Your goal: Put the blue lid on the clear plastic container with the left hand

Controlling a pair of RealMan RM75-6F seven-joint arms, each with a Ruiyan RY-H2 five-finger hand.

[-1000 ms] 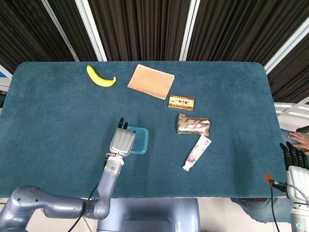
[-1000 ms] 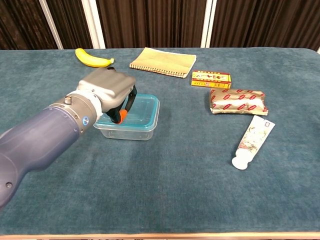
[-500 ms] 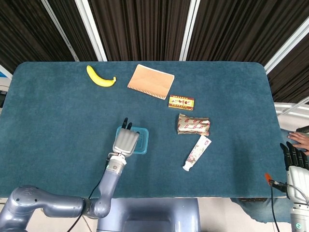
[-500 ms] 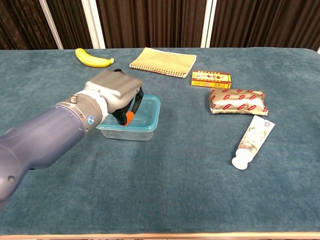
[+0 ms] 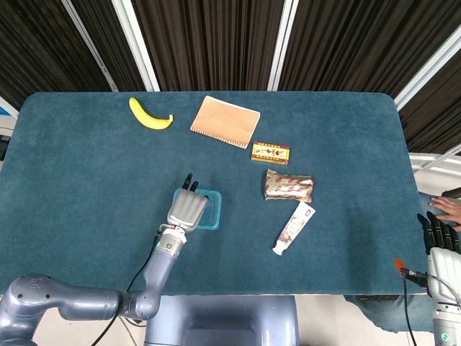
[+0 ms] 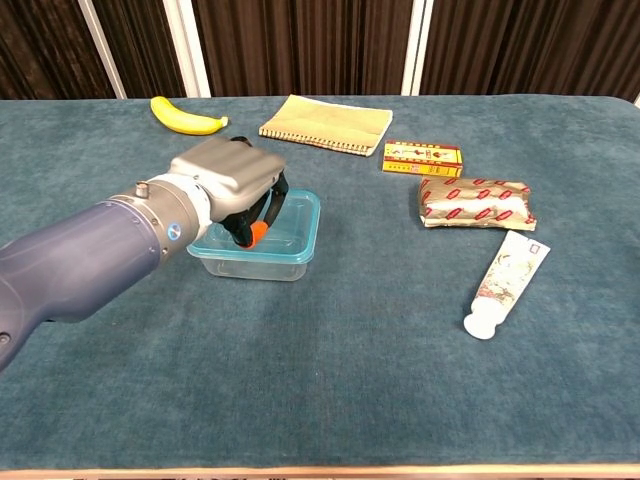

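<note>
The clear plastic container [image 6: 262,264] stands on the table left of centre, with the blue lid [image 6: 301,216] lying on top of it. In the head view the blue lid [image 5: 211,210] shows to the right of my left hand [image 5: 186,210]. My left hand [image 6: 226,180] lies palm-down over the lid's left part, fingers bent down onto it; its orange-tipped thumb touches the lid's top. Nothing is gripped in it. My right hand [image 5: 439,235] hangs off the table's right edge, fingers straight, holding nothing.
A banana [image 5: 149,114] and a tan notebook [image 5: 225,121] lie at the back. A small yellow box [image 5: 270,153], a foil packet [image 5: 288,185] and a white tube [image 5: 294,227] lie right of the container. A person's hand [image 5: 449,208] shows at the right edge.
My left hand has slid a little to the right and further over the lid, mostly in the first half second. The right hand has not moved.
</note>
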